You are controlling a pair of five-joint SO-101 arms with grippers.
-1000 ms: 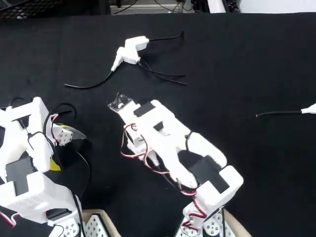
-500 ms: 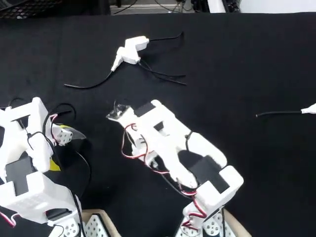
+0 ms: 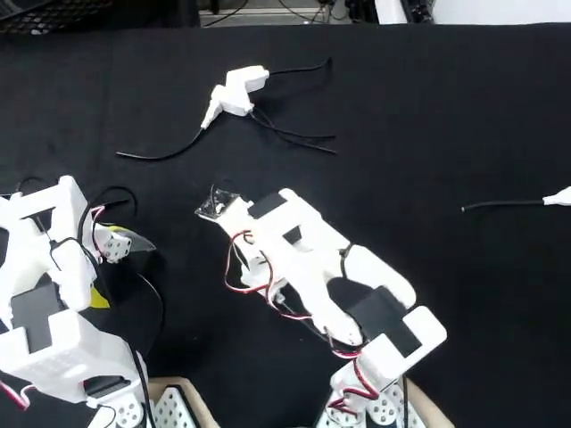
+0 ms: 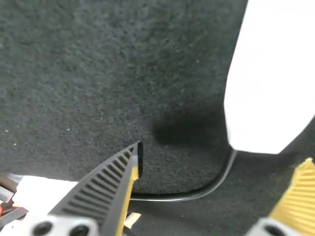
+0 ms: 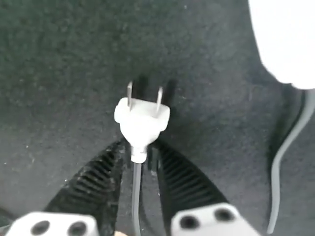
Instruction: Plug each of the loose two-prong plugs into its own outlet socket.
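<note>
A white two-prong plug (image 5: 141, 118) sits between my right gripper's black fingers (image 5: 177, 182), which are shut on its neck where the cable leaves; its prongs point away over the black cloth. In the high view my right gripper (image 3: 214, 205) is at mid-table, short of the white outlet socket (image 3: 236, 92) at the back, which has a plug body and black cables attached. Another white plug (image 3: 560, 197) with a black cable lies at the far right edge. My left gripper (image 3: 120, 242) stands open near the left side, with nothing between its fingers (image 4: 110, 189).
Thin black cables (image 3: 294, 135) trail around the outlet socket. A white rounded body (image 4: 270, 73) and a thin cable (image 4: 197, 192) lie close ahead of the left gripper. A grey cable (image 5: 288, 145) runs beside the held plug. Black cloth covers the table.
My right arm has drawn back slightly toward the front edge, carrying its gripper a little away from the outlet socket. The left arm has not moved.
</note>
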